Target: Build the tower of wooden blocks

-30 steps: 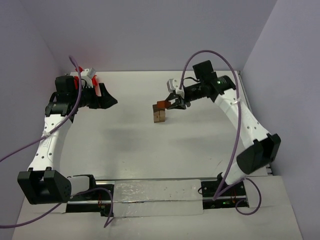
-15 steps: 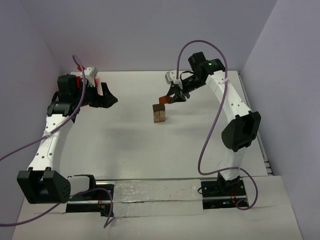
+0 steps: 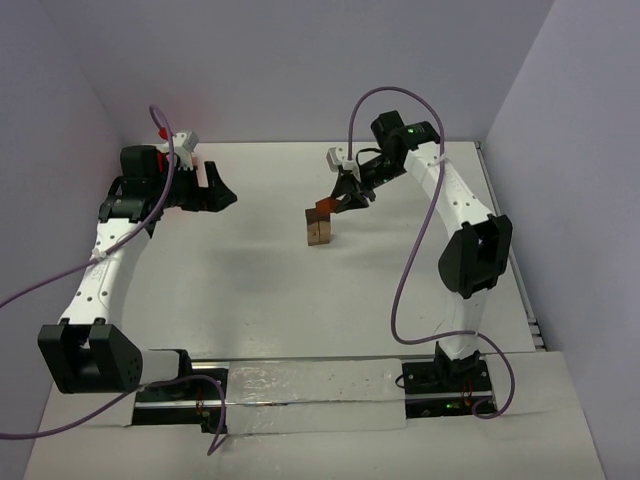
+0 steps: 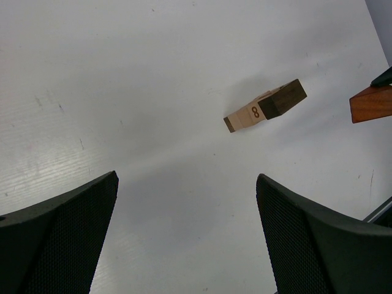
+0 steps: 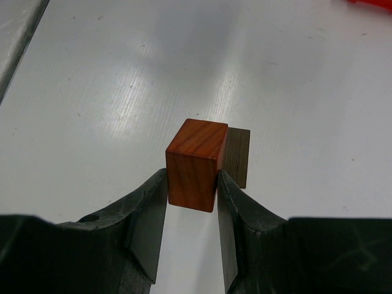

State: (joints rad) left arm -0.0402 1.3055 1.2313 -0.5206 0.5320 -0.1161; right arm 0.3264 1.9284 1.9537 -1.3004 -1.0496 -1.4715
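The wood block tower (image 3: pixel 319 230) is a short stack in the middle of the table, with a dark brown block on top and a light tan block below. It also shows in the left wrist view (image 4: pixel 264 106). My right gripper (image 3: pixel 338 204) is shut on a reddish-brown block (image 5: pixel 195 163) and holds it in the air just above and right of the tower's dark top (image 5: pixel 237 155). The same block shows at the left wrist view's right edge (image 4: pixel 371 104). My left gripper (image 3: pixel 222 196) is open and empty at the far left, well away from the tower.
A red plastic bin (image 3: pixel 165 160) sits at the back left, mostly hidden behind the left arm. Purple walls enclose the table on three sides. A metal rail (image 3: pixel 310 375) runs along the near edge.
My right arm has folded upward and the gripper has carried the reddish-brown block slightly left and down, closer over the tower. The left arm has shifted slightly back.
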